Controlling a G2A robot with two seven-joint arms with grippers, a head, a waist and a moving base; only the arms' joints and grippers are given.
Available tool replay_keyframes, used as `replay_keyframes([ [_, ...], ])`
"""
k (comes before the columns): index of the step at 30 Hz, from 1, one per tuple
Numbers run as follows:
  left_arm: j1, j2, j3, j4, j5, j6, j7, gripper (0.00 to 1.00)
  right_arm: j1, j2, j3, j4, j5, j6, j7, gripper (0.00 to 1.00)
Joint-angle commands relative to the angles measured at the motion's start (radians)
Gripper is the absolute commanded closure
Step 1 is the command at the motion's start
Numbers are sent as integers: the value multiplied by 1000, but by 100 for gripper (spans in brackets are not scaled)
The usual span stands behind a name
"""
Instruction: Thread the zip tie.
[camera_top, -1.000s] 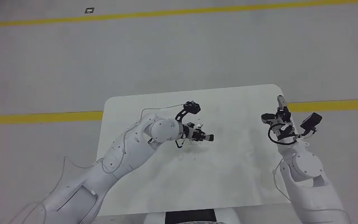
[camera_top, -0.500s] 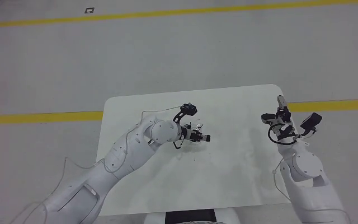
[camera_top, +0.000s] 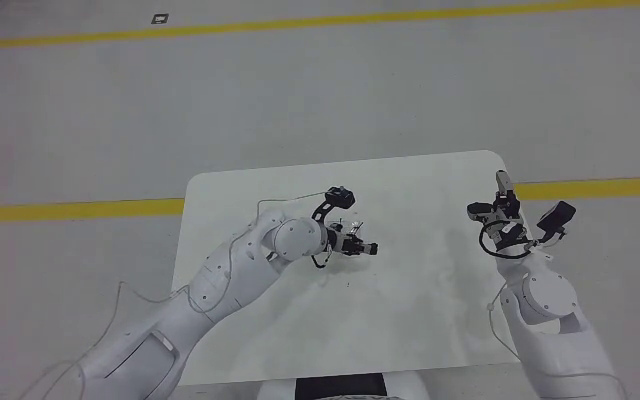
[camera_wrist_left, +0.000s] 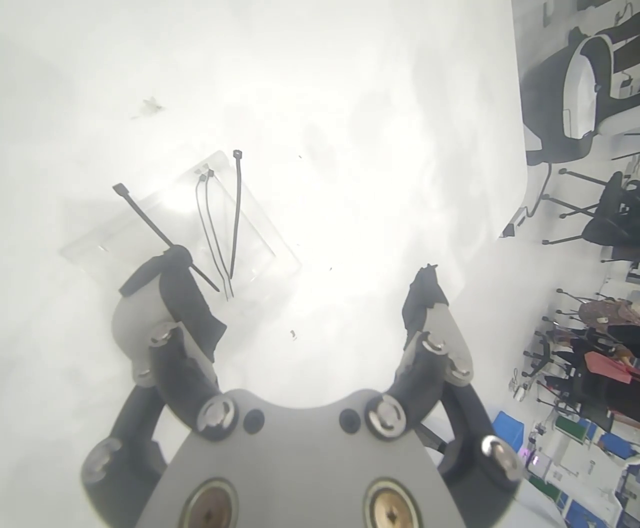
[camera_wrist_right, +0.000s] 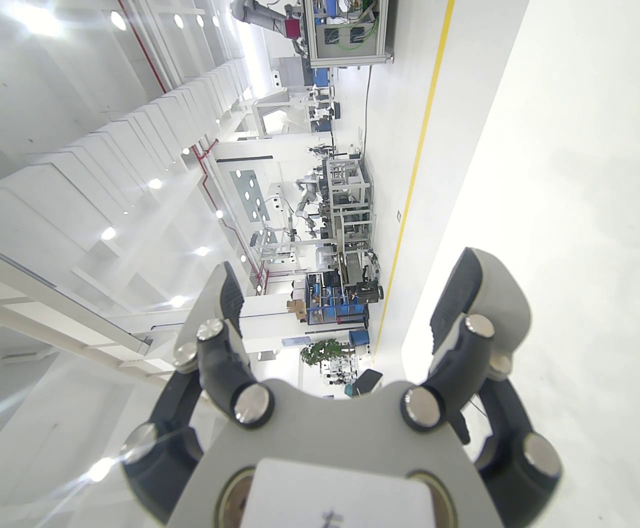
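Above the white table (camera_top: 430, 300), the left pincer (camera_wrist_left: 300, 265) is hovering wide open, gripping nothing; the right pincer (camera_wrist_right: 348, 272) is waiting open too, well apart; just ahead of the left pincer, a clear tray (camera_wrist_left: 267, 235) is carrying four zip ties (camera_wrist_left: 235, 210) — one crossing its fingertip; closing squarely across that strap looks wisest.

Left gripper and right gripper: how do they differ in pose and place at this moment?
The left gripper points down at the table, over the zip ties; the right gripper points away from the table, toward the hall. The left gripper hangs near the table's middle; the right gripper is at its edge. Both are open.
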Motion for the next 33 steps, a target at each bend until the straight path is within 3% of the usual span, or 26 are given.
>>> replay_keyframes([
  [1,1,-1,4,-10,21,17,19,0,0,0,0,0,0,0,0,0],
  [12,-2,-4,9,-13,24,26,16,0,0,0,0,0,0,0,0,0],
  [20,3,-4,12,-5,33,-17,24,0,0,0,0,0,0,0,0,0],
  [33,15,-3,11,-4,50,-17,57,0,0,0,0,0,0,0,0,0],
])
